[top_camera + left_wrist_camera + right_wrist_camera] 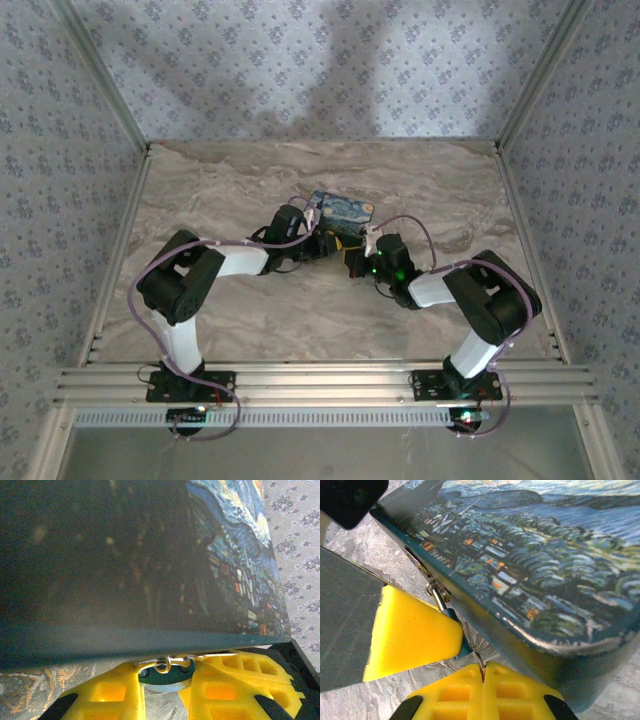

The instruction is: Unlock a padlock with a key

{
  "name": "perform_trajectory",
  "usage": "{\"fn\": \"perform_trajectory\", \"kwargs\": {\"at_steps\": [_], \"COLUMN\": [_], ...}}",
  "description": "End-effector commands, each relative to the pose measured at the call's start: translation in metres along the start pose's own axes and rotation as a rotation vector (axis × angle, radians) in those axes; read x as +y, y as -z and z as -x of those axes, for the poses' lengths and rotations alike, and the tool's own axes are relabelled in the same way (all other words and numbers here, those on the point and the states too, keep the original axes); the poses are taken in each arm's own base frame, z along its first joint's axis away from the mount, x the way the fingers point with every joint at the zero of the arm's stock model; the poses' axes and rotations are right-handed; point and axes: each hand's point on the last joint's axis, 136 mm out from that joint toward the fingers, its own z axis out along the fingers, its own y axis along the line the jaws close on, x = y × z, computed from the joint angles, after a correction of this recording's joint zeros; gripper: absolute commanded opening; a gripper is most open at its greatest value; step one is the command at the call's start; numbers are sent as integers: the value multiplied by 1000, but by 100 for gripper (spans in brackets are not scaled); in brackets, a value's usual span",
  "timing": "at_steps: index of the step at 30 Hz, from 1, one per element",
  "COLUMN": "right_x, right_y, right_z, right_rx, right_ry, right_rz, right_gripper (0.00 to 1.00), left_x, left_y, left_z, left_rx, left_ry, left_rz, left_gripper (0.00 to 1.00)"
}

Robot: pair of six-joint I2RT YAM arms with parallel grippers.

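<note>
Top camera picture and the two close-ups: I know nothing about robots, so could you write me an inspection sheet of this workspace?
Surface: beige marble-patterned tabletop.
Job's things: tiny blue-grey metal padlock, hooked at the side clasp of the blue-and-yellow starry-night painted tin box; key not made out.
Clutter: nothing seen.
Grippers: left gripper closed on the padlock; right gripper shut on a thin silver wire loop.
Cables: purple cables looped along both arms.
Surroundings: floral-patterned walls, aluminium rails.

Only a sliver of the padlock point(172, 679) shows between the fingers of the left claw point(167, 686); the tin point(125, 570) above them is blurred and cropped. A wire ring point(479, 659) vanishes into the closed tips of the right claw point(482, 672).
</note>
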Motion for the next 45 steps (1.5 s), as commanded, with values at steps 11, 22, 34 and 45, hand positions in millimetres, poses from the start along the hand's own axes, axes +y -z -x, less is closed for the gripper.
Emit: {"fn": "perform_trajectory", "kwargs": {"at_steps": [11, 22, 34, 45], "right_x": [-6, 5, 12, 15], "right_y": [13, 11, 7, 4], "right_z": [-19, -5, 6, 10], "right_rx": [23, -7, -25, -32], "right_ry": [31, 31, 34, 39], "right_rz": [-25, 8, 26, 33], "right_gripper": [0, 0, 0, 0], "left_x": [-19, -18, -17, -16], "left_y": [6, 5, 4, 3], "left_z": [8, 8, 7, 5], "left_rx": [-31, -28, -22, -18], "left_ry": [-3, -2, 0, 5], "left_rz": [-45, -42, -44, -44], "left_gripper": [21, 21, 21, 21]}}
